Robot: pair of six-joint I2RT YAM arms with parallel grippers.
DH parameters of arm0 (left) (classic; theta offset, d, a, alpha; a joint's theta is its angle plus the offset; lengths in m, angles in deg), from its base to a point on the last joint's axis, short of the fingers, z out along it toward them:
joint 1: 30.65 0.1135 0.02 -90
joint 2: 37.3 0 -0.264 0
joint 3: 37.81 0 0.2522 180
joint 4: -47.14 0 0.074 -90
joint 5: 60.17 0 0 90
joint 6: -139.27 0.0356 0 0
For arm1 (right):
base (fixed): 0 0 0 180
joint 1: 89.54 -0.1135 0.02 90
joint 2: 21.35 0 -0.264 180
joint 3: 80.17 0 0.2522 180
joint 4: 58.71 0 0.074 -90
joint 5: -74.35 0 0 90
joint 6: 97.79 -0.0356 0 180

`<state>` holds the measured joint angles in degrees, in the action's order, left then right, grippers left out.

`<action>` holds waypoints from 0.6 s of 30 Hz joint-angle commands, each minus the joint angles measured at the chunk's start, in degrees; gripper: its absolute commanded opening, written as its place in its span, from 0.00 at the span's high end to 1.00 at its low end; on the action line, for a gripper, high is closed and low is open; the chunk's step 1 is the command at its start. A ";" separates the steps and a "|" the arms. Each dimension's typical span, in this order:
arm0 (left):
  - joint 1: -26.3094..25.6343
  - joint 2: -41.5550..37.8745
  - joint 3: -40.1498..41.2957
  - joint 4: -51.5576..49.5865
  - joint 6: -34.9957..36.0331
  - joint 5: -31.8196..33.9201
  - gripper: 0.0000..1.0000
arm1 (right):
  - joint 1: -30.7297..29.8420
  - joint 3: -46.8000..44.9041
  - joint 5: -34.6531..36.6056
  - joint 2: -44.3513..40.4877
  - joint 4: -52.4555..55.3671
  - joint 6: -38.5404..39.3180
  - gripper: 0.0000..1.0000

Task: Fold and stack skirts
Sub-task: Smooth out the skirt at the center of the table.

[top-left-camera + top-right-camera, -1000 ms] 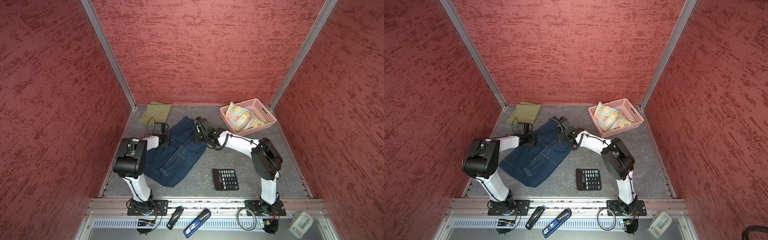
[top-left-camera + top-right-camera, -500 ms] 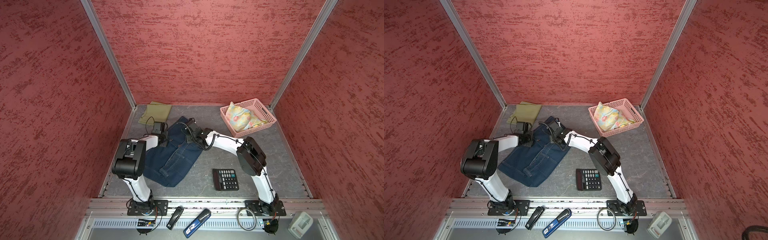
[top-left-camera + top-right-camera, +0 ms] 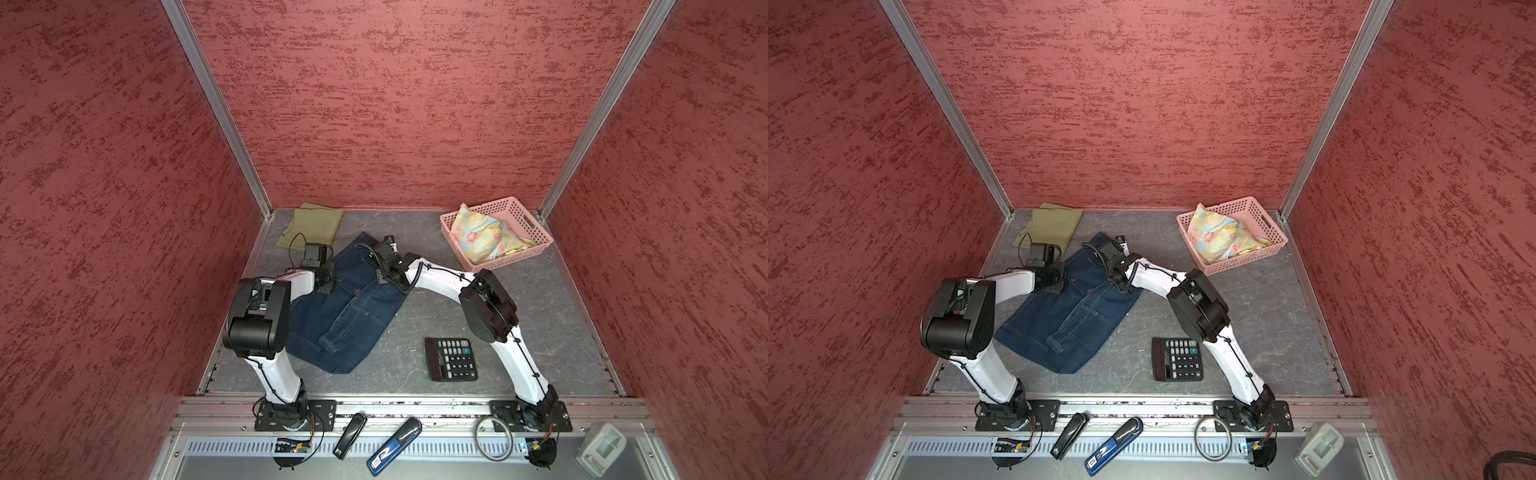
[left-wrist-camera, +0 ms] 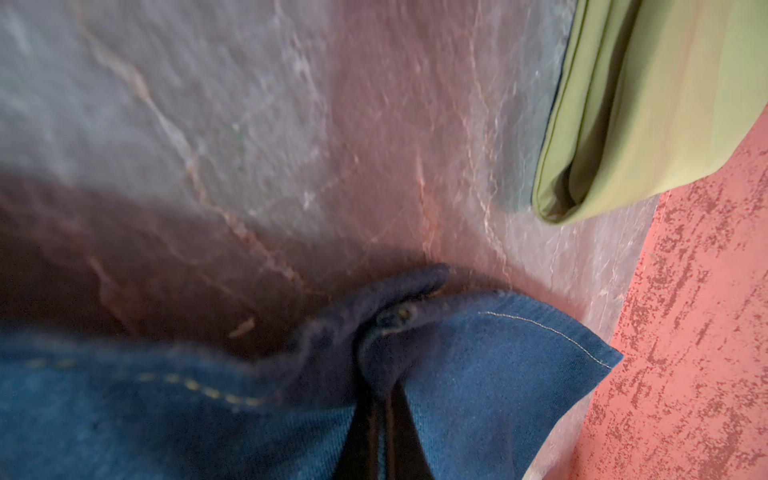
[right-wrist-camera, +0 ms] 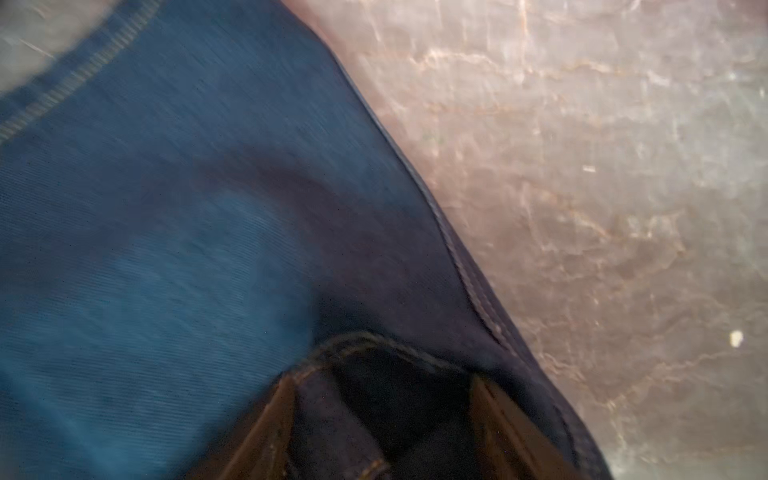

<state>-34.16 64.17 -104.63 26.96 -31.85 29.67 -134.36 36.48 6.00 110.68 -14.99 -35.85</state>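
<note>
Left wrist view — left hand [image 4: 380, 409] pinches denim skirt [image 4: 498, 374]; right hand [image 5: 382, 390] spread open over it.

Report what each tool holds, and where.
Left tool pinches the denim skirt by an edge fold. Right tool straddles its hem; grip unclear.

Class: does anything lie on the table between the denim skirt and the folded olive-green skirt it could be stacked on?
Nothing visible does. In the left wrist view the table between the denim skirt and the olive-green skirt is bare; the left gripper, jaws shut, holds the denim's edge.
</note>
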 commanded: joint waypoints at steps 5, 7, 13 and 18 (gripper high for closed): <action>1.82 1.43 -0.13 1.06 0.63 0.18 1.00 | 3.78 -18.16 -3.47 -17.26 -4.38 5.57 0.35; 2.18 1.45 0.00 1.15 0.69 0.21 1.00 | 4.71 -23.97 -2.86 -22.07 -5.34 6.98 0.37; 2.71 1.19 0.67 1.34 0.64 0.12 1.00 | 6.36 -34.86 -1.65 -34.06 -6.59 8.28 0.36; 2.52 1.17 0.85 1.73 -0.28 0.17 1.00 | 5.58 -31.19 -10.27 -34.30 -8.93 6.98 0.31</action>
<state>-31.87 64.43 -104.61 27.45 -31.90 28.71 -127.91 2.65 0.88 76.08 -20.52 -28.33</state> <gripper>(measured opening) 0.060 0.685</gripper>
